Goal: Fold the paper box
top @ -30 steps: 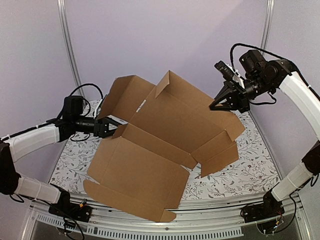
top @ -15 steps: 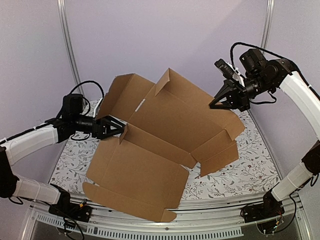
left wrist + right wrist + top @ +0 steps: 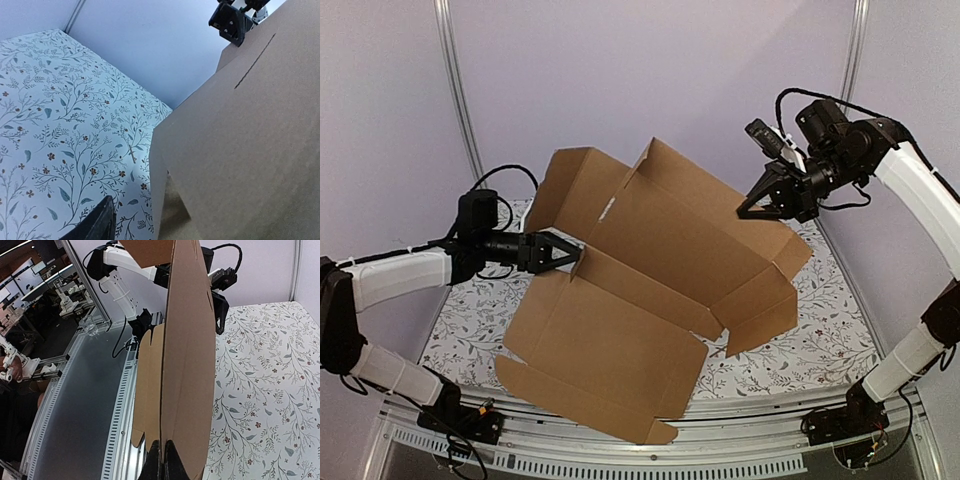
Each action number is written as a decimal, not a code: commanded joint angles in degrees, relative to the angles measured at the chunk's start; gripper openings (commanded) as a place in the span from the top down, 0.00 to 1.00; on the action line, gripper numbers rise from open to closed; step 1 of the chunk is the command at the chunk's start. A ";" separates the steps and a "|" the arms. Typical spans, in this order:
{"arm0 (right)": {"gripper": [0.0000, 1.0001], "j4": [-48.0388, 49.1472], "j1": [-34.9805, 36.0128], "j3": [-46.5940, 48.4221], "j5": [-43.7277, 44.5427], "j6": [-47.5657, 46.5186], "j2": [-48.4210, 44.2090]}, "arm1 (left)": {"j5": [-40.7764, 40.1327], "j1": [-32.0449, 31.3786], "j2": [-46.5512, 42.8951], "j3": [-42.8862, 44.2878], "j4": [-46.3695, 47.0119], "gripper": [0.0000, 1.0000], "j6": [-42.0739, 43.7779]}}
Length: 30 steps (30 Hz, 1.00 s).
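Paper box (image 3: pixel 650 260) is an open die-cut sheet, not a box yet. Its far half is lifted and tilted above the floral bench (image 3: pixel 470 320). Its near half slopes down, front edge out past the bench's near side. Right fingers (image 3: pixel 156 462) are together, clamped on the sheet's far right edge, holding that side up. Left fingers (image 3: pixel 95 227) are apart at the sheet's left side by the middle crease. From above they seem to straddle a small side flap, but I can't tell if they touch the cardboard. Done, by my read: main creases bent a little, a few side flaps standing partway. Left to do: raise all walls, fold end flaps in, tuck tabs into slits, close lid. Early stage, well under half.
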 commanded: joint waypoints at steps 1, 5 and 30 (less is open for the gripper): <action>1.00 0.74 0.97 0.76 -9.67 1.12 1.22 | -0.13 -3.56 2.64 -1.75 4.53 0.40 -3.01; 1.00 -4.34 1.00 2.72 -10.62 -2.67 1.61 | -0.18 -3.50 2.37 -1.12 2.22 0.34 -1.56; 1.00 -1.96 1.01 7.76 -10.86 1.44 1.23 | -1.73 -0.21 -0.22 0.78 -0.43 0.26 -2.26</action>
